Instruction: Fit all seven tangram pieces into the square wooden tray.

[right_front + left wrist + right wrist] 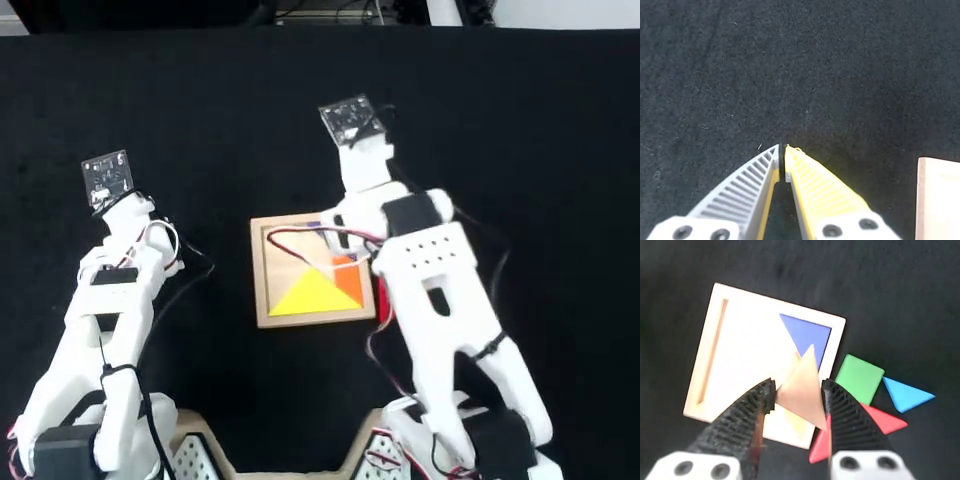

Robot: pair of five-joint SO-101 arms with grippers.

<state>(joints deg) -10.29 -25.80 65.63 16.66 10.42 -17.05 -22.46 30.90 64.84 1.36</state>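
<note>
Evidently the right pincer [799, 386] is gripping a pale orange triangle [802, 392], its fingers pressing in on two slanting edges. The piece is hanging over the square wooden tray [705, 365]; whether it is touching the tray floor I cannot tell. It is looking thin, flat and stiff, probably light painted wood, so it is likely wanting to squirt out from slanted edges. Pinching across its widest part is seeming the safer hold.

Just beyond the fingertips a blue triangle [807, 335] is lying in the tray, and a yellow triangle [310, 295] is sitting beneath the pincer. Off to one side of the pincer, outside the tray, a green square [859, 379], a red triangle [885, 421] and a light blue triangle [905, 394] are waiting on the bench [790, 60].

The left pincer [781, 150] is resting closed and empty over bare bench.
</note>
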